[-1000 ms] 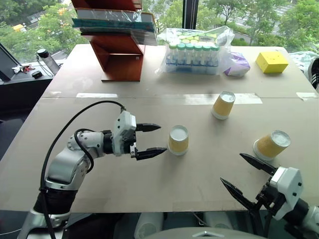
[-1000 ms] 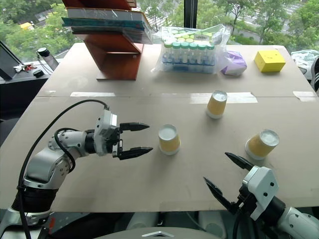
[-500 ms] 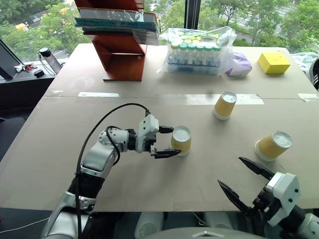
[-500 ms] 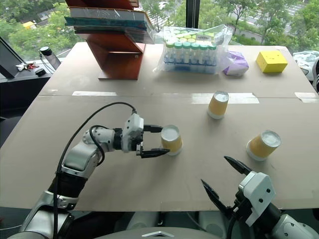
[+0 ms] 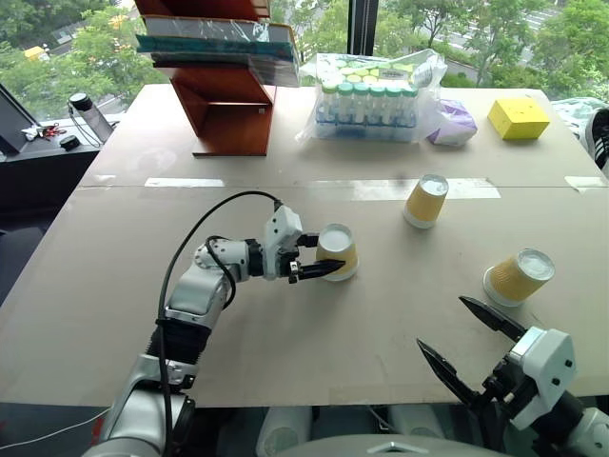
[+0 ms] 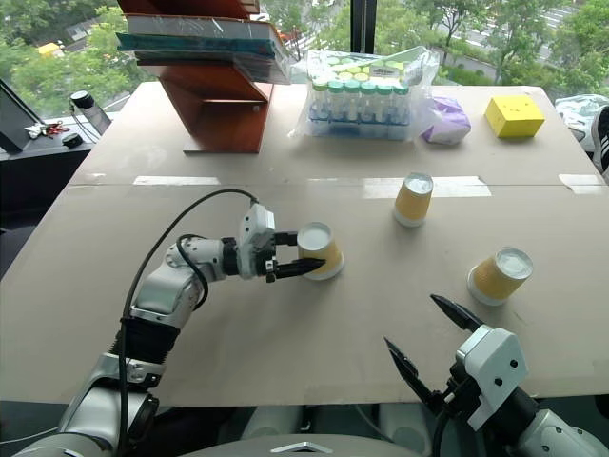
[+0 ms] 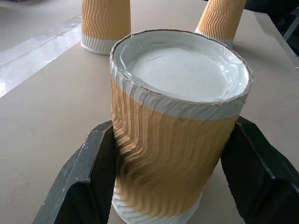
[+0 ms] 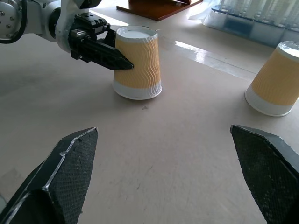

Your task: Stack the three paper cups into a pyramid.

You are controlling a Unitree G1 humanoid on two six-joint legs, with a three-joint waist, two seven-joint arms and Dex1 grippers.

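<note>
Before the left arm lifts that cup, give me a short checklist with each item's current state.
1. Left gripper closed on the near paper cup: ok, a finger presses each side.
2. Held cup upside down, base up: ok.
3. Held cup undeformed: cannot tell; it tilts slightly and the wall looks a little pinched.
4. Other two cups, middle cup and right cup, standing inverted and apart: ok, though not yet side by side for a pyramid base.
5. Right gripper open and away from every cup: ok.
6. Table bare between the held cup and the others: ok.
</note>
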